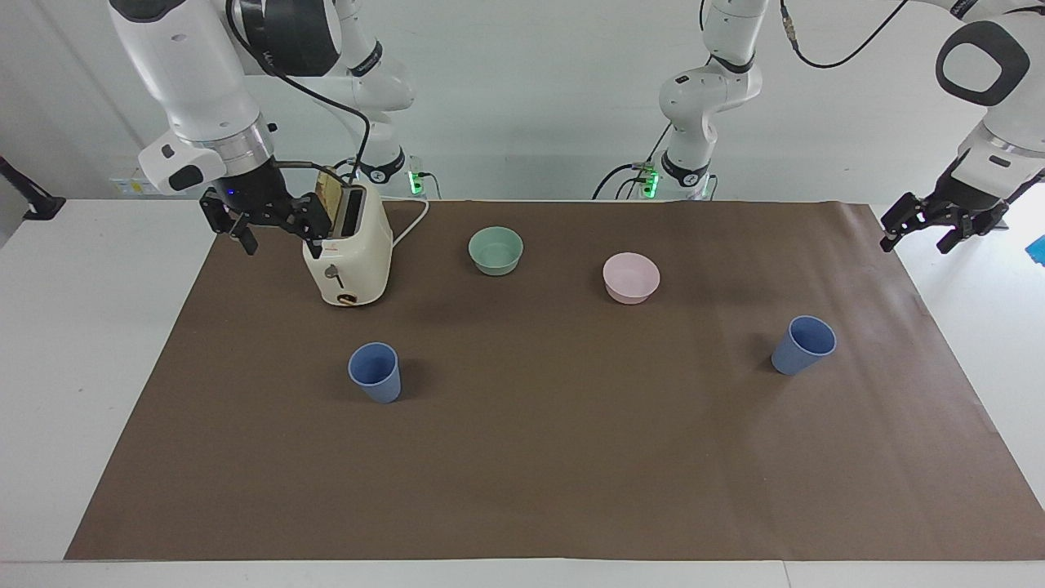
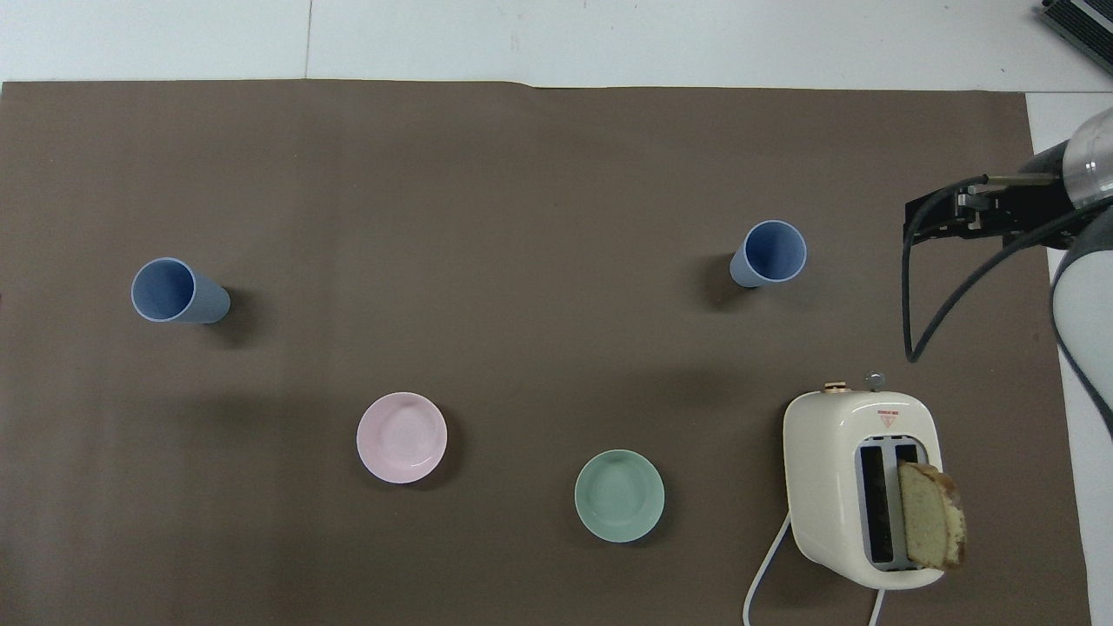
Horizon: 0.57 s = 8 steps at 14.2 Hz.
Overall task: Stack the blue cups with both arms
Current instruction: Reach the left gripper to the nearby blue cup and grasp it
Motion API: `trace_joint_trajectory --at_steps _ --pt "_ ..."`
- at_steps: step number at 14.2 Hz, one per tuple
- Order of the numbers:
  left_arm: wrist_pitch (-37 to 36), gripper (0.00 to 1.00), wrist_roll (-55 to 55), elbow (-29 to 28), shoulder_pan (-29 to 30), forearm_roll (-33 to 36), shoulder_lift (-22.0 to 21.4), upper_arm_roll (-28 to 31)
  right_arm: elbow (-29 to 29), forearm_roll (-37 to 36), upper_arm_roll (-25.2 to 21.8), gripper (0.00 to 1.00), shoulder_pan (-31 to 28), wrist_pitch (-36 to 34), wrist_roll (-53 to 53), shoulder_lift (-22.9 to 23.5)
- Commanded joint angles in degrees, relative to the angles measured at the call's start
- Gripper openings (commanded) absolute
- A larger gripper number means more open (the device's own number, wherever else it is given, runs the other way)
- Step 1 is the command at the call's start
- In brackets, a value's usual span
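Observation:
Two blue cups stand upright and apart on the brown mat. One cup (image 1: 375,371) (image 2: 769,252) is toward the right arm's end, farther from the robots than the toaster. The other cup (image 1: 803,345) (image 2: 178,291) is toward the left arm's end. My right gripper (image 1: 280,241) (image 2: 922,219) hangs open and empty beside the toaster, above the mat's edge. My left gripper (image 1: 916,243) is open and empty, raised over the white table just off the mat's corner at its own end. It is out of the overhead view.
A cream toaster (image 1: 349,249) (image 2: 861,482) holds a bread slice (image 2: 930,515), its white cord trailing toward the robots. A green bowl (image 1: 495,250) (image 2: 619,496) and a pink bowl (image 1: 631,277) (image 2: 402,436) sit between the cups and the robots.

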Motion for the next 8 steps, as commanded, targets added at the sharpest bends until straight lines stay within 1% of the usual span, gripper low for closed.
trace_joint_trajectory --at_steps 1,2,6,8 --pt "6.2 1.00 -2.4 -4.2 0.2 0.4 1.7 -0.8 -1.1 0.4 0.4 1.00 -0.8 0.2 -0.8 -1.0" --pt "7.9 1.00 -3.1 -5.1 0.1 0.0 2.7 -0.8 -1.1 0.4 0.4 1.00 -0.8 0.2 -0.8 -1.0" --pt "13.2 1.00 -7.8 -5.1 -1.4 -1.1 8.7 -1.1 -1.1 0.4 0.4 1.00 -0.8 0.2 -0.8 -1.0" --pt "13.8 1.00 -10.1 -5.5 -2.0 -2.6 9.5 -1.1 -1.1 0.4 0.5 1.00 -0.8 0.2 -0.8 -1.0"
